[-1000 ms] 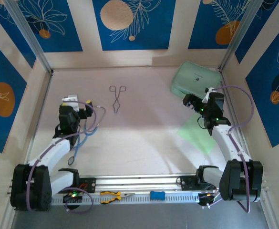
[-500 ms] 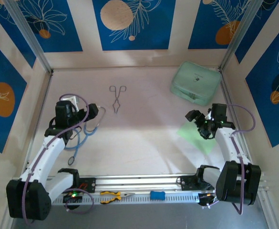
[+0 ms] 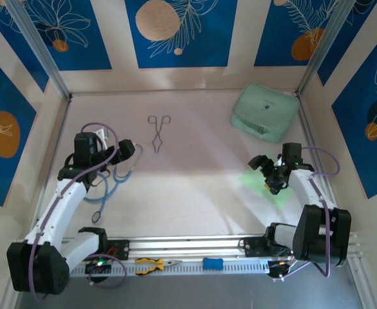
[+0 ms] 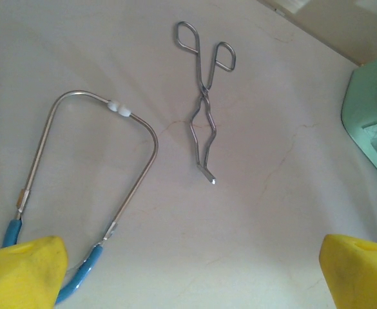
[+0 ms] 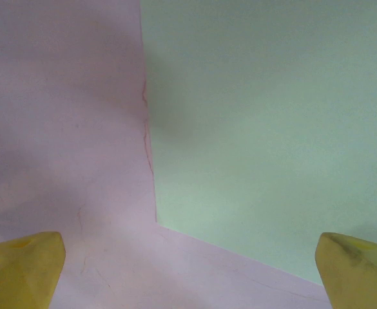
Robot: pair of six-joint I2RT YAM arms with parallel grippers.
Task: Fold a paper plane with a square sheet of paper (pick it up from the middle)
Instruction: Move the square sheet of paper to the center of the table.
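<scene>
Two robot arms work over a pale pink table (image 3: pixel 194 187) walled with blue floral panels, seen from above. The right gripper (image 3: pixel 270 175) hangs at the right of the overhead frame, over the square sheet of paper (image 3: pixel 280 196). The sheet lies flat and unfolded on the table, below the mint-green case (image 3: pixel 265 111) that sits in the upper right corner. In the right wrist view the gripper (image 5: pixel 188 270) has its yellow fingertips (image 5: pixel 20 264) spread wide into the two lower corners of the frame. The sheet (image 5: pixel 259 129) fills the upper right, its straight edge running down the middle and one corner reaching the lower centre. Whether the fingers touch the paper cannot be told. The left gripper (image 3: pixel 126 149) stands at the left of the overhead frame, well apart from the sheet. In its own wrist view the left gripper (image 4: pixel 191 277) is also spread wide and empty, holding nothing. It hangs above a blue-tubed stethoscope (image 4: pixel 119 109) at the left of that frame. Metal tongs (image 4: pixel 204 135) lie at upper centre, and an edge of the case (image 4: pixel 368 129) shows at the right. From overhead, the tongs (image 3: pixel 158 132) lie closed at upper centre, and yellow-handled pliers (image 3: pixel 153 264) rest on the rail along the bottom edge.
</scene>
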